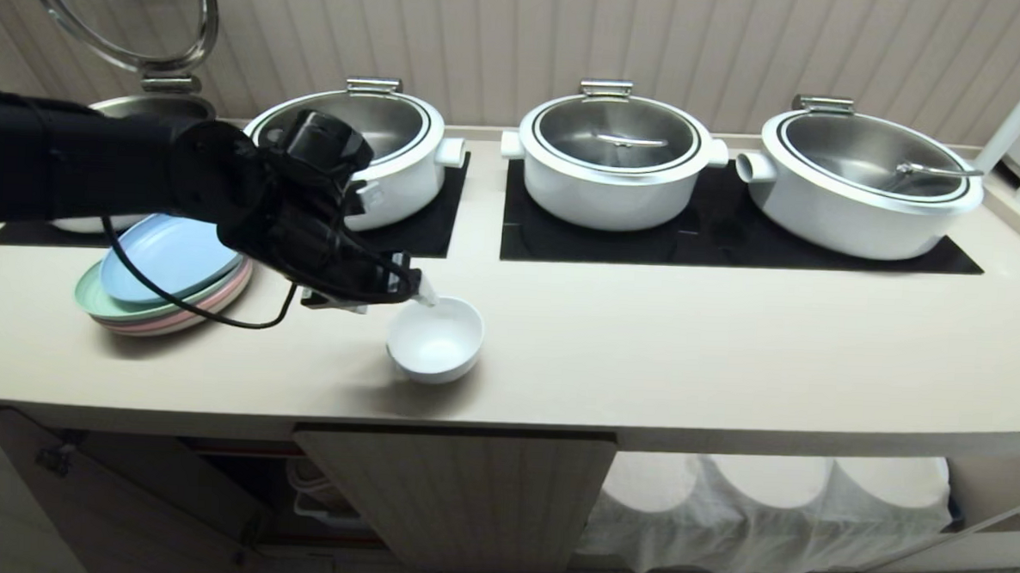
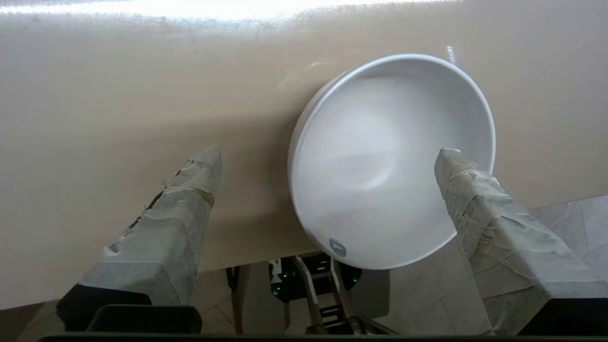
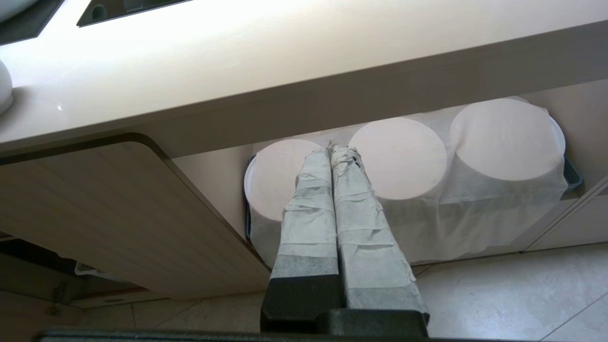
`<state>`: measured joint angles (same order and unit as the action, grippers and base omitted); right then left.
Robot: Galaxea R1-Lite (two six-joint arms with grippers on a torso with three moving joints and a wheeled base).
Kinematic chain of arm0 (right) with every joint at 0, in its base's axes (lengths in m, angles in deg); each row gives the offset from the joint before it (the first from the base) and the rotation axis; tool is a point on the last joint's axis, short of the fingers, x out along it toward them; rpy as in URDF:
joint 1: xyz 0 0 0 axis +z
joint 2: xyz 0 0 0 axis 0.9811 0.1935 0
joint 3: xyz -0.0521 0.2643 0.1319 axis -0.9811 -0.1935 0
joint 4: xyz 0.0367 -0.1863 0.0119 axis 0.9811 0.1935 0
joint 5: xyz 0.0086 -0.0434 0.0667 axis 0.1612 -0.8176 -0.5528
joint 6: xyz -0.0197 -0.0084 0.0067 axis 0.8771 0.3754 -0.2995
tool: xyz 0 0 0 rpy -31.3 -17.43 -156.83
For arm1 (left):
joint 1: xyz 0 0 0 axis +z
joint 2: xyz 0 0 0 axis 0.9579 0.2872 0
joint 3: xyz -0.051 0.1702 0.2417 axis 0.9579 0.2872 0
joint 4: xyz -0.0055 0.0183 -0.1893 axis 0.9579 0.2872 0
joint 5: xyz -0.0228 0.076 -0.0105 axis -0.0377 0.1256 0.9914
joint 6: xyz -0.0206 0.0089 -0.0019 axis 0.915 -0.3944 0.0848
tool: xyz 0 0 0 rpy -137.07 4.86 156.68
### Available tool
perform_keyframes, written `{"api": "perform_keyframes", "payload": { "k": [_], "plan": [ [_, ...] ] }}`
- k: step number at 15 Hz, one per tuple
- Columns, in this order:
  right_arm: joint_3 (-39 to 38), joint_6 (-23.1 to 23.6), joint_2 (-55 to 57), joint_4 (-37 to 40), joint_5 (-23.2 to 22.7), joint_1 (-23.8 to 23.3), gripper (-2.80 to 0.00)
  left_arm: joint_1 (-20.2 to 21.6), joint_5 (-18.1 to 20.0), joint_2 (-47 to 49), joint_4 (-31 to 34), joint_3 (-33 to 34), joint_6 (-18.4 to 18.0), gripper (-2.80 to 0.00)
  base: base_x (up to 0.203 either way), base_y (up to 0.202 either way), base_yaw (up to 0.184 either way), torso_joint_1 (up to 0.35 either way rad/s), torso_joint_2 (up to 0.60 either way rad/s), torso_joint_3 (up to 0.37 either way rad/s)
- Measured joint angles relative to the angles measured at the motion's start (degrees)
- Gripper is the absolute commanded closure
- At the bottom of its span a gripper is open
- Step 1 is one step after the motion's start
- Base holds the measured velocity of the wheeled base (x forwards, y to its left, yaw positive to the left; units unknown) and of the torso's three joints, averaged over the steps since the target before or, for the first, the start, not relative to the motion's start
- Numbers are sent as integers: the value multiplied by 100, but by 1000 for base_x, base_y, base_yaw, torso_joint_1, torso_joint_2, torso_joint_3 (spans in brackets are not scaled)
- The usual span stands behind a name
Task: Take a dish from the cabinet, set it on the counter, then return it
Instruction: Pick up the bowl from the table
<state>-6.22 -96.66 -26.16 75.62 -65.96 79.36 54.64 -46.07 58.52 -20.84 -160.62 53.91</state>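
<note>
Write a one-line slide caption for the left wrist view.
Open left gripper straddling the white bowl's rim on the counter.

I work in a buffet-style serving kitchen: lidded white pots (image 1: 616, 162) on black mats (image 1: 727, 236) line my counter (image 1: 688, 346).

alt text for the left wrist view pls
A white bowl sits on the beige counter near its front edge, between the open left gripper's taped fingers. One finger is over the bowl's rim, the other over bare counter; floor shows beyond the edge.
</note>
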Motion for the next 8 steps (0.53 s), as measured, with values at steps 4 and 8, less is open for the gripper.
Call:
{"api": "perform_keyframes", "payload": {
  "k": [4, 8],
  "plan": [
    [0, 2, 0, -1, 0, 0, 0, 2, 0, -379, -18, 345, 9, -280, 0, 0, 0, 0, 0, 0],
    [0, 2, 0, -1, 0, 0, 0, -12, 27, -857, -92, 981, 3, 0, 0, 0, 0, 0, 0, 0]
  ]
}}
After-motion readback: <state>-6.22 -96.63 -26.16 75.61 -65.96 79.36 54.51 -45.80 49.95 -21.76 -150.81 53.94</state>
